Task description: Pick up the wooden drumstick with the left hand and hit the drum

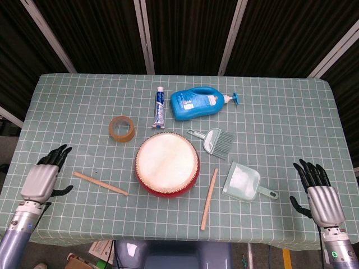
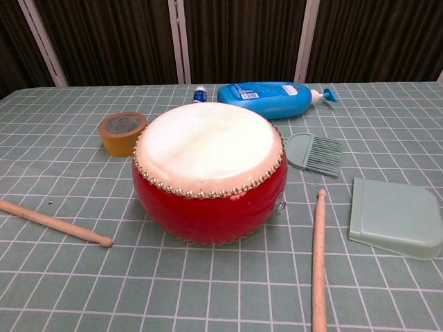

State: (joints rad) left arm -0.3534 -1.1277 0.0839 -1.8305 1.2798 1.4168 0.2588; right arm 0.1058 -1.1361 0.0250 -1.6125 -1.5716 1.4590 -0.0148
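A red drum (image 1: 167, 163) (image 2: 209, 176) with a pale skin stands in the middle of the checked table. One wooden drumstick (image 1: 100, 183) (image 2: 55, 223) lies flat on the cloth left of the drum, untouched. My left hand (image 1: 43, 179) hovers open near the table's left edge, a short way left of that stick, holding nothing. A second drumstick (image 1: 209, 199) (image 2: 318, 258) lies right of the drum. My right hand (image 1: 318, 192) rests open at the front right corner. Neither hand shows in the chest view.
Behind the drum lie a tape roll (image 1: 121, 128), a toothpaste tube (image 1: 159, 107) and a blue bottle (image 1: 196, 102). A small brush (image 1: 214, 139) and a dustpan (image 1: 244, 182) lie to the drum's right.
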